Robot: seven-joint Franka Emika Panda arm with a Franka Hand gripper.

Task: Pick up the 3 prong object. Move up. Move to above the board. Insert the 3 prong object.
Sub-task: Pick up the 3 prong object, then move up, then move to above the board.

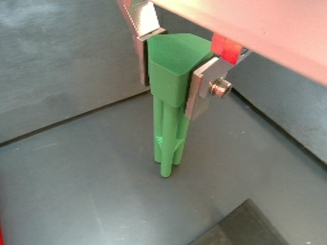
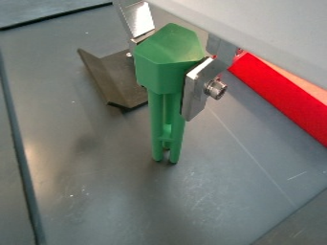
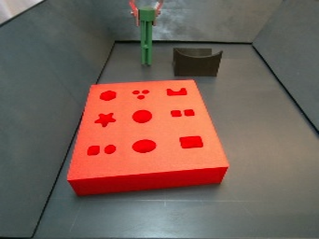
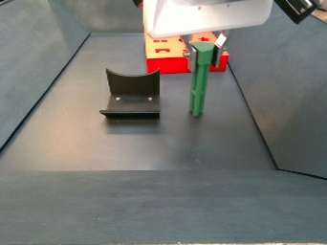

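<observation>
The 3 prong object (image 1: 166, 134) is a tall green stick with a wider blocky top, standing upright. My gripper (image 1: 173, 72) is shut on its top, one silver finger on each side; this shows in both wrist views (image 2: 169, 59). In one side view the stick (image 3: 145, 42) (image 4: 200, 81) stands in the gripper (image 3: 145, 11) (image 4: 202, 43) at the far end of the floor, beyond the board's edge. Its prongs touch the floor. The red board (image 3: 144, 131) lies flat with shaped cut-outs, and also shows behind the stick (image 4: 163, 63) (image 2: 288, 96).
A dark grey notched block (image 3: 195, 62) stands on the floor beside the stick, also seen in a side view (image 4: 129, 93) and a wrist view (image 2: 109, 77). Grey walls enclose the floor on all sides.
</observation>
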